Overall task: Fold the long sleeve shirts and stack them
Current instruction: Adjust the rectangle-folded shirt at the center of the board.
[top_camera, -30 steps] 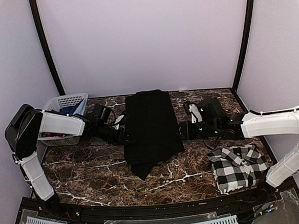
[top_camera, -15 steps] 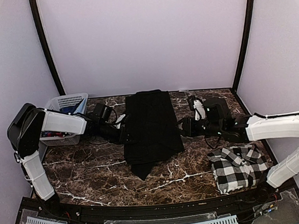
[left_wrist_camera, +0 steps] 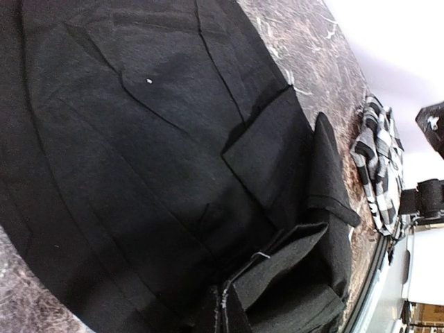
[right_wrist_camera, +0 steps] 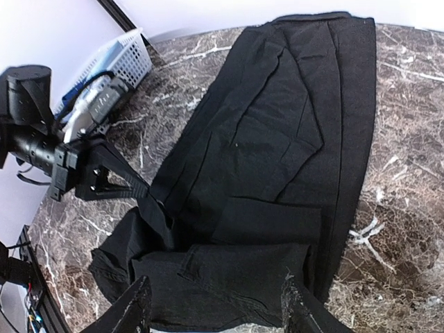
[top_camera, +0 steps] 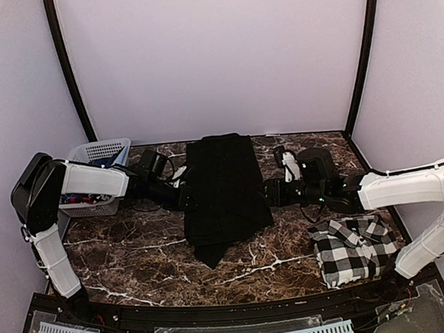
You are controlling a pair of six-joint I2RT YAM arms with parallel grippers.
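The plain black shirt (top_camera: 223,185) lies lengthwise at the table's middle, its sides folded in; it fills the left wrist view (left_wrist_camera: 139,139) and shows in the right wrist view (right_wrist_camera: 277,139). My left gripper (top_camera: 184,198) is at its left edge, shut on a fold of the black cloth (left_wrist_camera: 277,270); it also shows in the right wrist view (right_wrist_camera: 142,191). My right gripper (top_camera: 271,192) is open at the shirt's right edge, its fingers (right_wrist_camera: 132,309) spread wide over a folded sleeve. The checked shirt (top_camera: 356,248) lies folded at the front right (left_wrist_camera: 378,166).
A white lattice basket (top_camera: 95,156) holding some items stands at the back left, behind my left arm (right_wrist_camera: 118,59). The dark marble table (top_camera: 137,256) ends at a black rail along the front. Purple walls close in the back and sides.
My right wrist swung a little away from the shirt's right edge, then came back to it. My left gripper shifted slightly along the left edge. The shirts have not visibly moved.
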